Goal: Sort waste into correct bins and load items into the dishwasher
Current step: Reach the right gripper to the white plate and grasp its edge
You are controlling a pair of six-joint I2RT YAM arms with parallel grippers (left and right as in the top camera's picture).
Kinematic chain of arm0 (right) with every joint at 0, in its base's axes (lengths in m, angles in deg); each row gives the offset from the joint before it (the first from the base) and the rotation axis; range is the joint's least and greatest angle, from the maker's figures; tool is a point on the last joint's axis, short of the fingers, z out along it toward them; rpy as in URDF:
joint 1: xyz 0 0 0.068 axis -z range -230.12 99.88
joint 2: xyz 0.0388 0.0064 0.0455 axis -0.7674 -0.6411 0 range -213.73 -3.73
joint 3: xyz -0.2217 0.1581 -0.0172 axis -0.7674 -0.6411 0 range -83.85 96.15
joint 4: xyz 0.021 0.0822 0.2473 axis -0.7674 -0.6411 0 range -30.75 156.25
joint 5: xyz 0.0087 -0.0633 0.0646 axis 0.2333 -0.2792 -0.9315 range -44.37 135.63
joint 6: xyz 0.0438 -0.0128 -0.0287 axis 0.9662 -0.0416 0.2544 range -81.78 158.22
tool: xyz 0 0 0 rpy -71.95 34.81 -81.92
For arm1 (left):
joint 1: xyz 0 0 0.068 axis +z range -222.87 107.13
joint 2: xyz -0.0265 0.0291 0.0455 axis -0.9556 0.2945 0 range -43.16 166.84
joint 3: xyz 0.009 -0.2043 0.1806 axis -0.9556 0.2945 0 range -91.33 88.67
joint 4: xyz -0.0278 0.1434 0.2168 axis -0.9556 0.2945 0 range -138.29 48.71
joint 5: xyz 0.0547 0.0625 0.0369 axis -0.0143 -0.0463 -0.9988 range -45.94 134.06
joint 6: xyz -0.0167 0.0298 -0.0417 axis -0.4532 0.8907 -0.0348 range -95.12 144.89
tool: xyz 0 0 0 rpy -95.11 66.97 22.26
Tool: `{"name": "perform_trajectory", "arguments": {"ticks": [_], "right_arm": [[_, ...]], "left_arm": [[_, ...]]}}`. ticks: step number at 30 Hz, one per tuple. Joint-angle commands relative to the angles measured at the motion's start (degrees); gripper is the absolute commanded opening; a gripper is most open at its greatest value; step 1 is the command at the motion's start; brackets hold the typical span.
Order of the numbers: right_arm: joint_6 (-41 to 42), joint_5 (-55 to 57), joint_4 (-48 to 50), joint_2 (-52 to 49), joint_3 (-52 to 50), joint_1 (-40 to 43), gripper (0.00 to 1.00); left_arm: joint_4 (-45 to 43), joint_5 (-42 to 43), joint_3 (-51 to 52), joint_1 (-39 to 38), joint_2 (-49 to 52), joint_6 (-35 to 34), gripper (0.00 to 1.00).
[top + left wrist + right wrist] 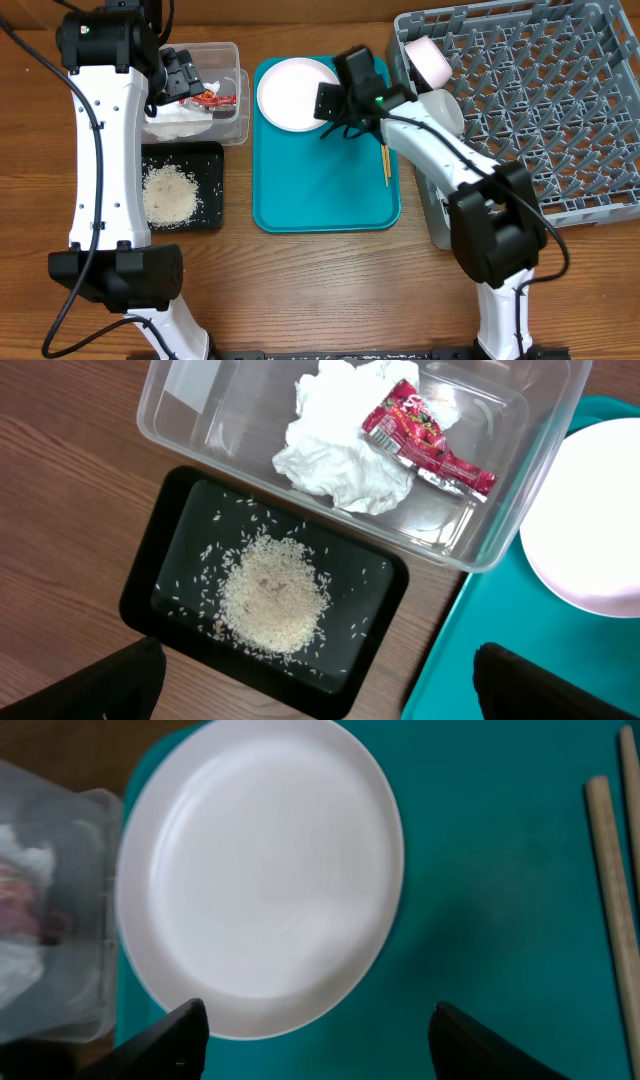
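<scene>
While above plate (260, 870), right end effector (318, 1038) wide open, empty

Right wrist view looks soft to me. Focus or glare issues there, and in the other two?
Right wrist: plate and chopsticks slightly soft, tub at the left edge blurred, own jaws dark smears at the bottom. Left wrist: rice and napkin sharp, glints on the wrapper and tub walls. Overhead: even light, crisp except the motion-blurred right gripper, only soft shadows on the teal tray.
</scene>
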Motion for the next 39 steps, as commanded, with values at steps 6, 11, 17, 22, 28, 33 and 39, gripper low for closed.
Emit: {"name": "perform_trajectory", "arguments": {"ticks": [6, 11, 17, 22, 28, 33, 39], "right_arm": [[8.41, 7.65, 1.36, -4.57, 0.13, -2.45, 0.47], [10.45, 7.63, 3.08, -7.89, 0.15, -2.36, 0.45], [11.15, 9.25, 4.07, -8.13, 0.13, -2.34, 0.37], [11.74, 9.51, 1.42, -8.13, 0.2, -2.34, 0.16], [14.47, 6.82, -15.69, -8.09, 2.45, -2.14, 0.11], [13.29, 3.76, -23.96, -7.76, 4.83, -0.76, 0.16], [11.19, 2.56, -23.21, -7.67, 4.83, 0.57, 0.23]], "left_arm": [[-0.04, 0.04, -0.33, 0.31, 0.44, -0.39, 1.0], [-0.04, 0.04, -0.33, 0.31, 0.44, -0.39, 1.0], [-0.04, 0.04, -0.33, 0.31, 0.44, -0.39, 1.0], [-0.04, 0.04, -0.33, 0.31, 0.44, -0.39, 1.0], [-0.04, 0.04, -0.33, 0.31, 0.44, -0.39, 1.0], [-0.04, 0.04, -0.33, 0.31, 0.44, -0.39, 1.0], [-0.04, 0.04, -0.33, 0.31, 0.44, -0.39, 1.0]]}}
